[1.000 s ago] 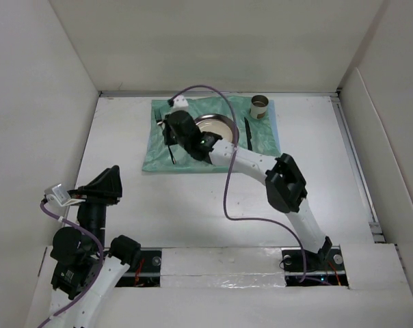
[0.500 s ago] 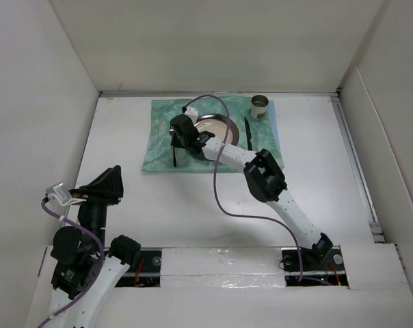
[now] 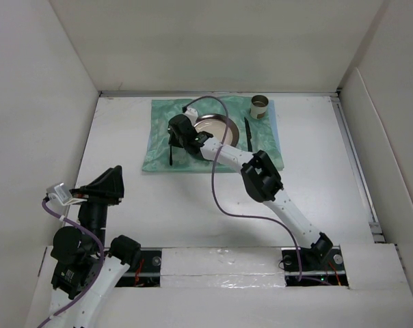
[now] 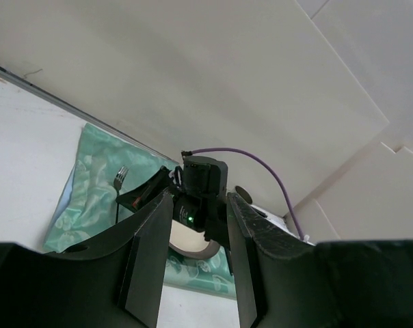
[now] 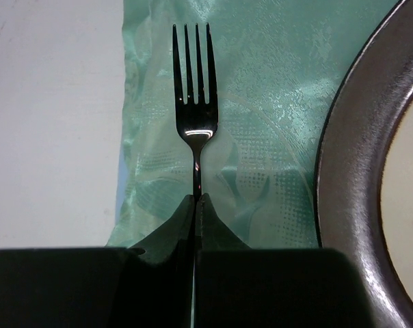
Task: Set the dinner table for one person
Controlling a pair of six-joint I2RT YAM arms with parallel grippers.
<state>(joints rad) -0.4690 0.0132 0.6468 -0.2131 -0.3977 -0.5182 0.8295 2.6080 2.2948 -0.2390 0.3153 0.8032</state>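
One fork (image 5: 195,123) is pinched by its handle in the clenched jaws of the right gripper (image 5: 195,199). Its tines point far along the left strip of the mint-green mat (image 5: 261,68), just left of the plate (image 3: 217,128), evidently the customary spot in a place setting. Whether it rests on the cloth cannot be told. A knife (image 3: 248,133) lies right of the plate and a cup (image 3: 260,106) stands at the mat's far right corner. The white dinner table (image 3: 145,205) spreads beneath the jaws, its bare surface just left of them. The left gripper (image 4: 197,198), parked near left, gapes empty.
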